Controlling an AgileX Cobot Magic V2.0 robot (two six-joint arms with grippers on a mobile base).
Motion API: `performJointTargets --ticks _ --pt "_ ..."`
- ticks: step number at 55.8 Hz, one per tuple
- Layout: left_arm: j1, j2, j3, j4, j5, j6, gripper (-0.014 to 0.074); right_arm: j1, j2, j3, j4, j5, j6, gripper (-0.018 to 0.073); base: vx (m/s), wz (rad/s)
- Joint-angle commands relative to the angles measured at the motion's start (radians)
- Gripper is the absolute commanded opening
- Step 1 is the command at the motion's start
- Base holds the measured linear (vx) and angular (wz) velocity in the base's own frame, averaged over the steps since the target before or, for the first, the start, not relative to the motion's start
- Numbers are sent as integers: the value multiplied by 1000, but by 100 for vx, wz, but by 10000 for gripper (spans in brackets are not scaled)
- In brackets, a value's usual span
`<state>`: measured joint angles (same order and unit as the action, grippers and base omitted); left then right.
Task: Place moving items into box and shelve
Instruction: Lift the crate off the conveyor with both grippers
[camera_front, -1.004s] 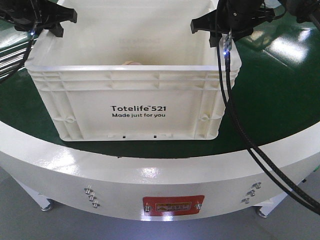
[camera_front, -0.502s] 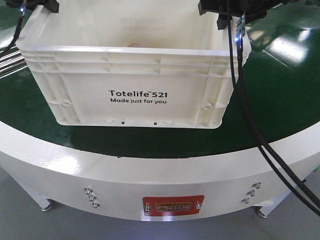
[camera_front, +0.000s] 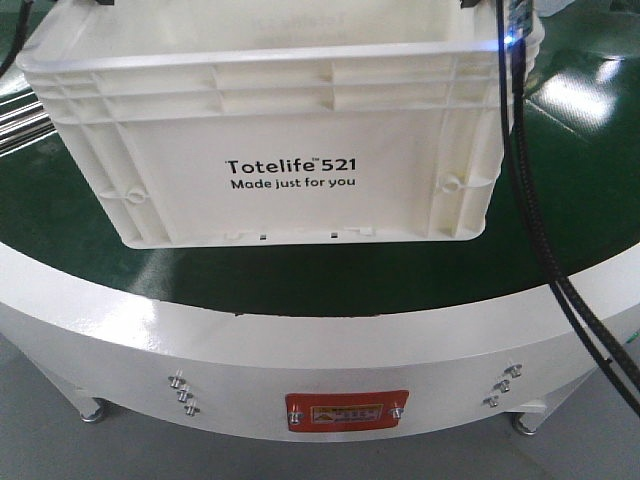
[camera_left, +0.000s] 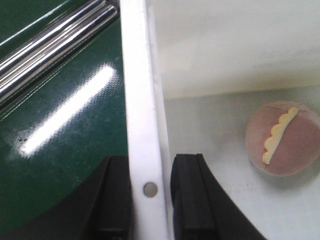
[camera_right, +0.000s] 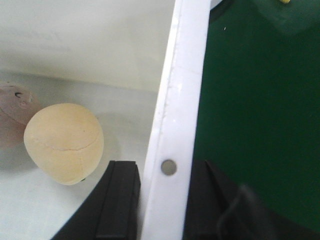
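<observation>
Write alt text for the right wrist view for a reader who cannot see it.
The right tool grips the white crate by its side wall, one black finger inside and one outside. On the crate floor lie a tan-yellow round piece and, partly cut off at the frame's edge, a pinkish piece; outside the wall is a green surface.

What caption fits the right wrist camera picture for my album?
Right claw grips the rim of the white crate, a tan-yellow round piece and a pinkish one lying inside.
</observation>
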<state>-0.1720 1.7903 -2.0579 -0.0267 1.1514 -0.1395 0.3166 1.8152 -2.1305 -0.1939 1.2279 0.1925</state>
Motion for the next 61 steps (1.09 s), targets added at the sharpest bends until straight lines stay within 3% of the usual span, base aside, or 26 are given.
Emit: performJointTargets --ticks 1,31,61 --pt "9 -87 -45 110 -122 20 -1 -11 -96 -36 -128 -126 -17 -8 0 0" --pt "9 -136 -45 144 -160 20 -1 -11 -114 -36 -129 -110 -18 -4 0 0" --pt "9 -136 -45 146 -198 -11 -1 -11 -113 -35 -195 -135 -18 -4 0 0"
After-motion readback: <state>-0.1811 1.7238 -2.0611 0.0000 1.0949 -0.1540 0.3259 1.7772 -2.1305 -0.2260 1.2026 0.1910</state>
